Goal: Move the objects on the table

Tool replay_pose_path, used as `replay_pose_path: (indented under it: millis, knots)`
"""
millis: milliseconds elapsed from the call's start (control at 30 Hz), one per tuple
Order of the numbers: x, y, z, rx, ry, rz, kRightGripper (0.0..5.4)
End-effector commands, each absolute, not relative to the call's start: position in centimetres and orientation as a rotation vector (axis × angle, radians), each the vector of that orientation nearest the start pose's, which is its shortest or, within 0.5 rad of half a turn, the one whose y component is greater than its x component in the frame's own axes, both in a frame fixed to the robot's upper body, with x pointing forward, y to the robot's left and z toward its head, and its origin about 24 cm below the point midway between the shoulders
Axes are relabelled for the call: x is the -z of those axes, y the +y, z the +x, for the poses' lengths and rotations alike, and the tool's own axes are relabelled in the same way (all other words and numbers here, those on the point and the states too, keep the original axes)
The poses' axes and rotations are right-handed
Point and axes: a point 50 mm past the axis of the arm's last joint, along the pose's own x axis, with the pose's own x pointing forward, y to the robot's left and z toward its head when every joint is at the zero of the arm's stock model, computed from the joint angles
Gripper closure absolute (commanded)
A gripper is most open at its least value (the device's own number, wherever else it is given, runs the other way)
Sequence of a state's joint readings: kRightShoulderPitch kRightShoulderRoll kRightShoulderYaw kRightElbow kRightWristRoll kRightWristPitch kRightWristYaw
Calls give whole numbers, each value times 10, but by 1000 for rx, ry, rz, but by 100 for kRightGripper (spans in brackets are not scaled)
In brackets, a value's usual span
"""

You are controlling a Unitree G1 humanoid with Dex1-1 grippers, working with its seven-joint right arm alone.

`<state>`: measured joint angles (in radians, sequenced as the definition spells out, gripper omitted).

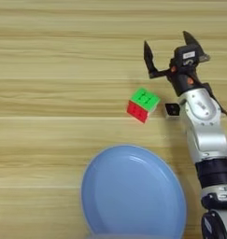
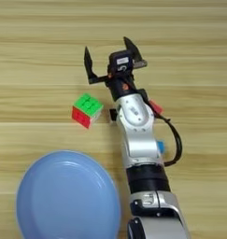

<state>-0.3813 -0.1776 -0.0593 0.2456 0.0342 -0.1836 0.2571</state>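
Note:
A green-and-red puzzle cube (image 1: 143, 105) lies on the wooden table (image 1: 49, 70), just beyond the plate's far rim. My right gripper (image 1: 170, 49) hangs farther back and slightly right of the cube, open wide with nothing between its fingers. A black pale-rimmed square tile (image 1: 172, 109) lies right of the cube, partly under my forearm. In the right eye view a corner of the plain red cube (image 2: 155, 106) and a bit of the flat blue bar (image 2: 160, 147) peek out from behind the arm's right side.
A large round blue plate (image 1: 133, 193) fills the near middle of the table. My silver forearm (image 2: 138, 140) comes in from the bottom edge, beside the plate's right rim.

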Motion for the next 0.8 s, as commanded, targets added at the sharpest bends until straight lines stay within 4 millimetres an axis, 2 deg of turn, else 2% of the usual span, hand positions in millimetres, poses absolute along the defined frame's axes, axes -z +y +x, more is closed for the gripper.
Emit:
replay_pose_path:
  millis: [33,100,333,567,800]
  knots:
    - [-137,-156,329,-404,-306,-169,2]
    - [-133,-156,329,-481,-247,-140,2]
    - [-118,-164,324,-647,-48,-215,2]
    - [-117,-172,320,-676,16,-257,2]
    - [-97,-171,314,-718,110,-292,2]
